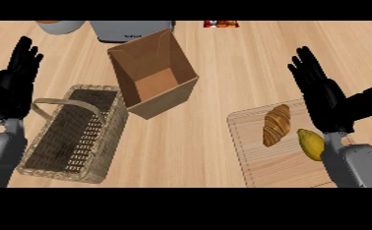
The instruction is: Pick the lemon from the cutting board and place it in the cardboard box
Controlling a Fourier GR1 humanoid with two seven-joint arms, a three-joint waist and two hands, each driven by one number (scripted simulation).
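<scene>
Head view | right hand [325, 96] fingers straight, holding nothing, above lemon [311, 144] | left hand [18, 79] fingers straight, resting

On my counter I count one lemon [311, 144], one croissant [276, 125], one cutting board [272, 167], one cardboard box [152, 79], one wicker basket [73, 135], one grey appliance [132, 30], and my two hands: left [18, 84], right [320, 94]
</scene>
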